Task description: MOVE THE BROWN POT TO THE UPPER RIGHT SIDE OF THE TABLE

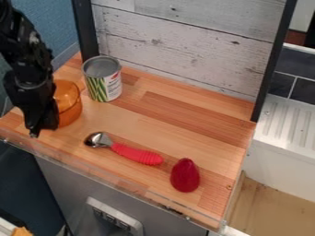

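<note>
Pot [70,109], orange-brown, sits just beside my gripper [40,132], partly hidden by it at the table's left. From my feed I cannot tell whether the gripper is open, closed or holding the pot's edge. I judge the move barely begun at best: a sure grip, the carry and the release are left, the goal lying well off to the gripper's right, on the table's far side, beyond the can [104,84] just past the pot.
</note>
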Action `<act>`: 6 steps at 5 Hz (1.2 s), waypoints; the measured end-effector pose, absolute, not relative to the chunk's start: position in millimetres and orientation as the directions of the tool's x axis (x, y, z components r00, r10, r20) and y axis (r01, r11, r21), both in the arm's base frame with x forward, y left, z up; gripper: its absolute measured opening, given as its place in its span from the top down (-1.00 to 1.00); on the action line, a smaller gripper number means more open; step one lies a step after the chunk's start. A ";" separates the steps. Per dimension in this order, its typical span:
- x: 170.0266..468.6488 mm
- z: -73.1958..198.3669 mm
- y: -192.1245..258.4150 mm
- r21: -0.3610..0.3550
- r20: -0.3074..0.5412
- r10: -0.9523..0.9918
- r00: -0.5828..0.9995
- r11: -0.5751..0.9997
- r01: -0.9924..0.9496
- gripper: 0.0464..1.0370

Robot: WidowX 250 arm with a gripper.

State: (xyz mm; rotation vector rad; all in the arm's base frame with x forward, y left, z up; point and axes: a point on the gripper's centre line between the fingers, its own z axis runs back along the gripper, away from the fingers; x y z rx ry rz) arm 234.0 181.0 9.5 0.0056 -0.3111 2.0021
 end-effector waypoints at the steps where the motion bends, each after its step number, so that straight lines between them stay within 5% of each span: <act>1: 230.9 35.4 180.4 -0.279 0.156 0.880 -0.449 -0.397 -0.874 0.94; 4: 260.1 84.8 104.2 -0.361 0.036 0.975 -0.219 -0.191 -0.913 0.94; 6: 297.4 77.4 21.1 -0.315 -0.035 0.996 0.084 0.068 -0.947 0.94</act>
